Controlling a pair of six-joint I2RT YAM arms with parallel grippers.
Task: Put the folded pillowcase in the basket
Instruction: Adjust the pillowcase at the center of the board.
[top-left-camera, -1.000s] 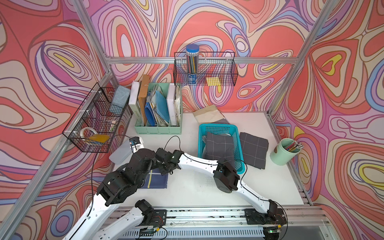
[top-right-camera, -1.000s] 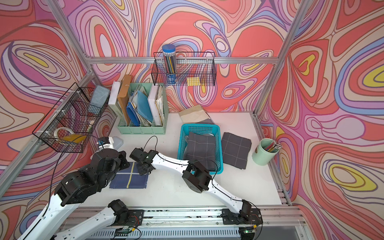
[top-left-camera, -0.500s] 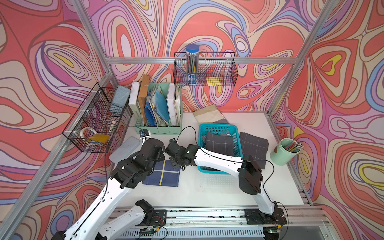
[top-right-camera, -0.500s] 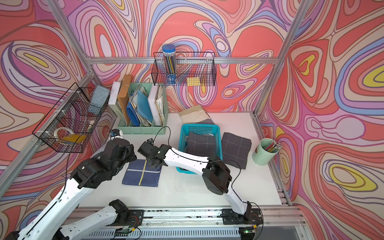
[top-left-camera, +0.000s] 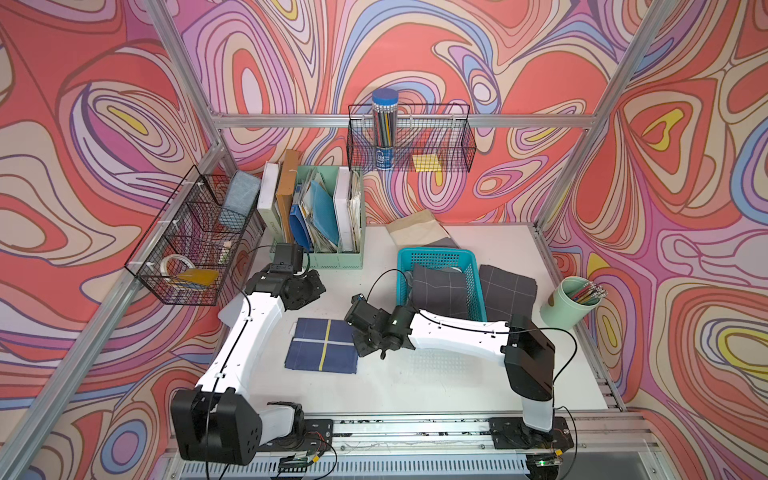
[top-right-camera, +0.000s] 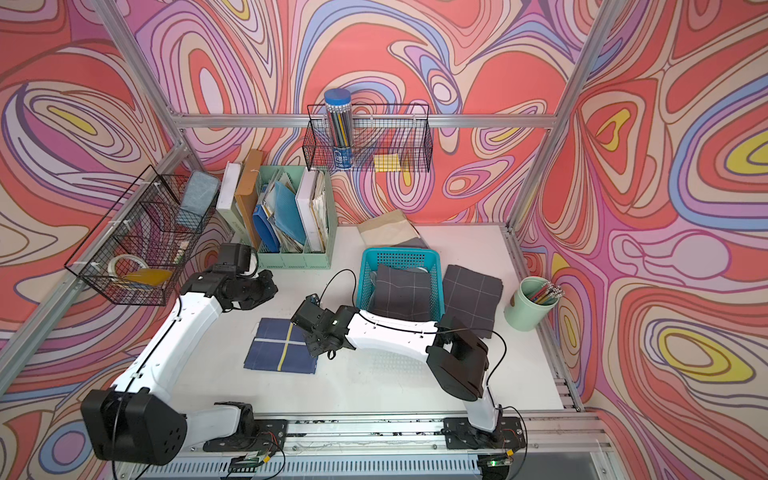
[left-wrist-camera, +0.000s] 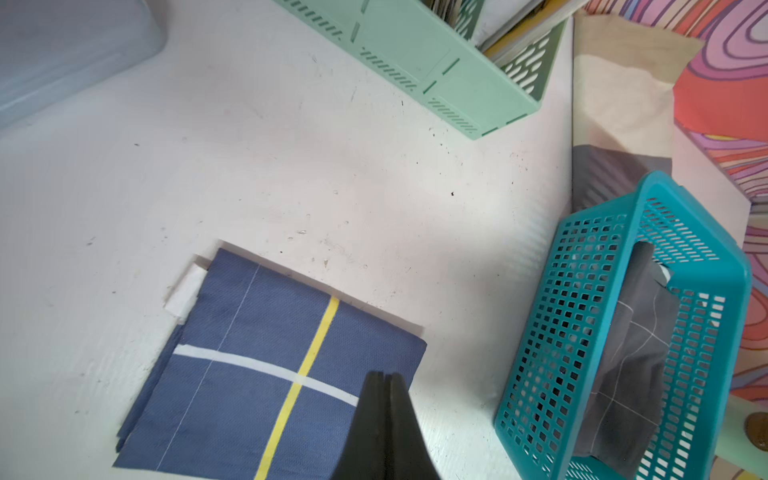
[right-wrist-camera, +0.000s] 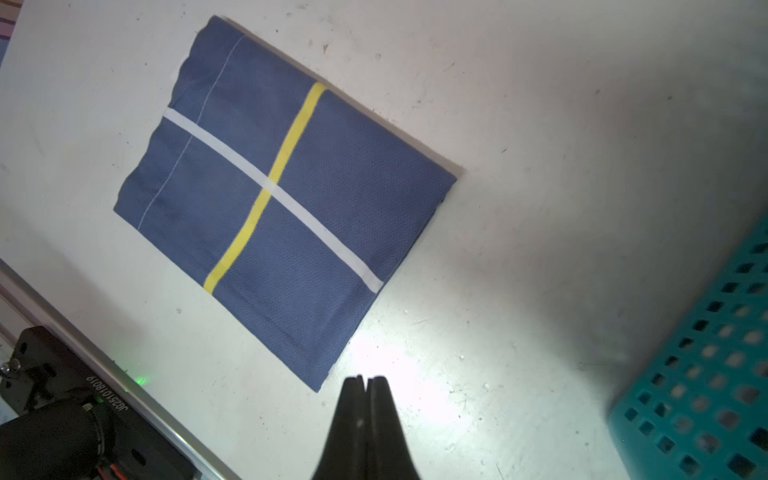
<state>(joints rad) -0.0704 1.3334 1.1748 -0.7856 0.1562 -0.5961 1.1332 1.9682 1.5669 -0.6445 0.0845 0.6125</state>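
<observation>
Folded pillowcase (top-left-camera: 322, 345) lying flat, closed right tool (right-wrist-camera: 365, 379) seemingly beside

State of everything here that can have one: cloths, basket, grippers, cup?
blue pillowcase: folded, flat on table, unheld
basket: upright, grey folded cloth inside
second grey cloth: folded, on table beside basket
left gripper: jaws shut, empty
right gripper: jaws shut, empty
pencil cup: upright, holding pencils

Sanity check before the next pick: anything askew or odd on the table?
Only minor things. The grey pillowcase in the basket looks slanted rather than flat. A white tab pokes out at one corner of the folded blue pillowcase on the table. Nothing looks spilled or damaged.
</observation>
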